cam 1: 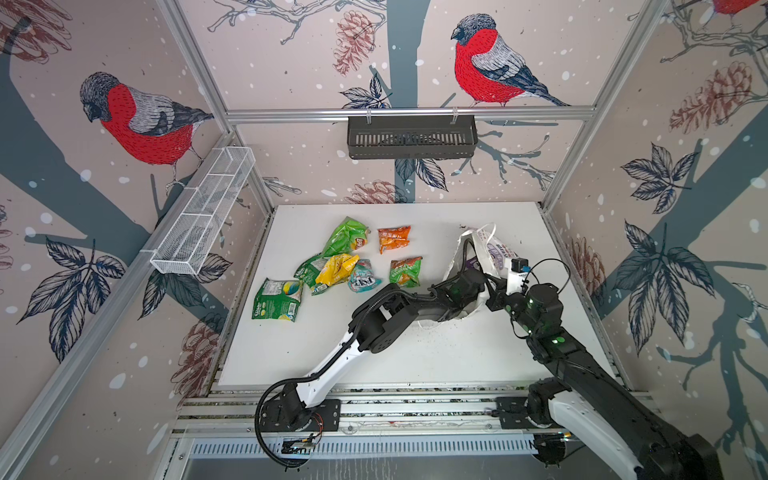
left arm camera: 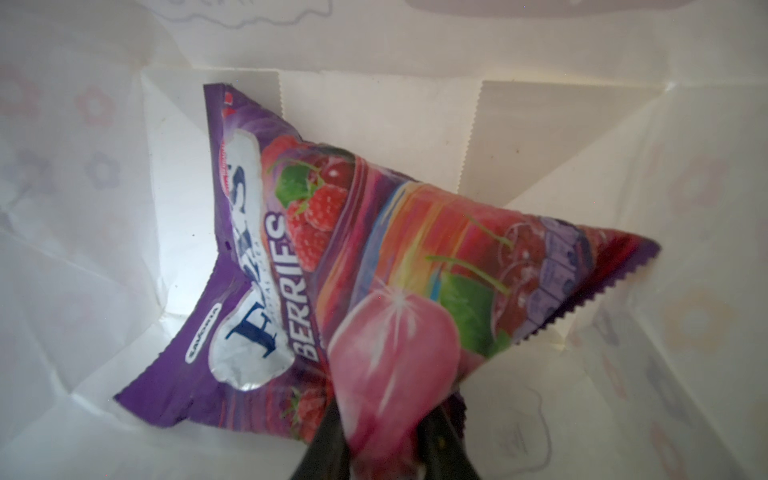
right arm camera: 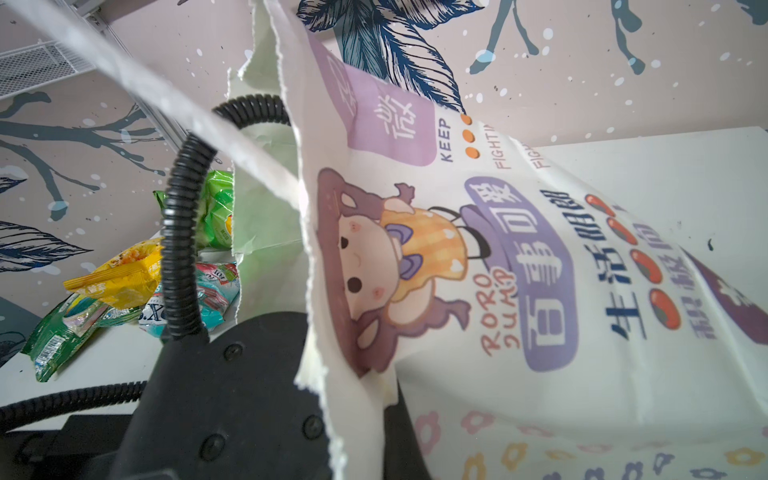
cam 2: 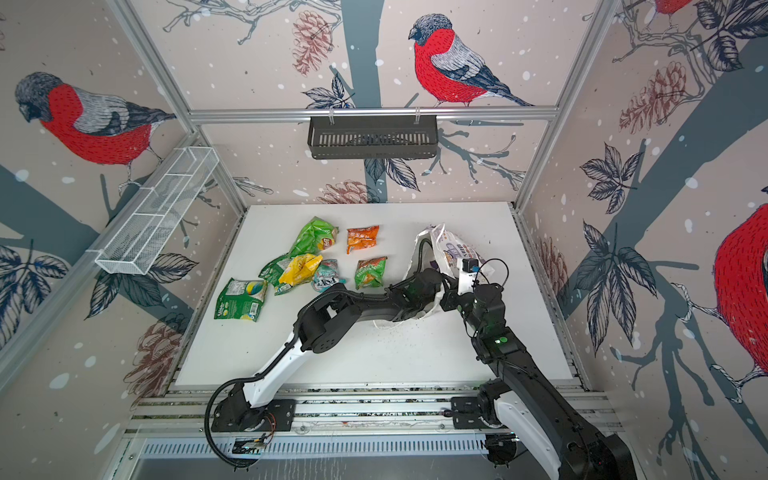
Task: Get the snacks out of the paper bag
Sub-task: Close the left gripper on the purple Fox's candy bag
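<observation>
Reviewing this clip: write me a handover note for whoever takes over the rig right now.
Left tool: inside the paper bag, shut on the purple packet.
Right tool: shut, apparently pinching the bag's rim and holding it open.
Done: seven packets lie on the table, left of the bag in both top views.
Left: lift the purple packet out and set it down. No other packet shows inside.

Eight snack packets [cam 1: 277, 299] (seven out, a purple packet [left arm camera: 374, 249] inside), one paper bag [cam 1: 496, 248], two wall baskets [cam 1: 411, 137].
</observation>
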`<state>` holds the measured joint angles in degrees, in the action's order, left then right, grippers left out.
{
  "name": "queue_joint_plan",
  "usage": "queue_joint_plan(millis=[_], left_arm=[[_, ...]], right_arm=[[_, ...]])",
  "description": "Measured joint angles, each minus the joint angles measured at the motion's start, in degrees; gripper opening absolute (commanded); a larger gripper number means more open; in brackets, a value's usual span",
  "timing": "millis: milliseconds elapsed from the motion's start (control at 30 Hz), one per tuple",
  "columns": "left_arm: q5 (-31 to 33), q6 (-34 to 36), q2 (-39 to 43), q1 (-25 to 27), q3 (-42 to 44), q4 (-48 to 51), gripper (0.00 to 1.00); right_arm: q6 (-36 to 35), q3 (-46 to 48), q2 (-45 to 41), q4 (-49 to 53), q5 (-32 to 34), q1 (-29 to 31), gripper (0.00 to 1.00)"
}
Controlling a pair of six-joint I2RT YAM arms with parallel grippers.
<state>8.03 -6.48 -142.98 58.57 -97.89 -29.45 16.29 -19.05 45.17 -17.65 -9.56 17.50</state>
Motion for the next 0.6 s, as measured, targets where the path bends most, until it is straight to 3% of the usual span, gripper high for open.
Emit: queue_joint_plan(millis=[233, 600], left_arm=[[1.2, 0.0, 2.2, 0.0, 3.4, -1.5, 0.00], [1.2, -0.2, 4.8, -0.8, 7.5, -2.4, 0.00]], right_arm=[[0.3, 0.0, -0.2, -0.3, -0.7, -0.7, 0.00], [0.5, 0.0, -0.3, -0.3, 0.7, -0.9, 0.00]])
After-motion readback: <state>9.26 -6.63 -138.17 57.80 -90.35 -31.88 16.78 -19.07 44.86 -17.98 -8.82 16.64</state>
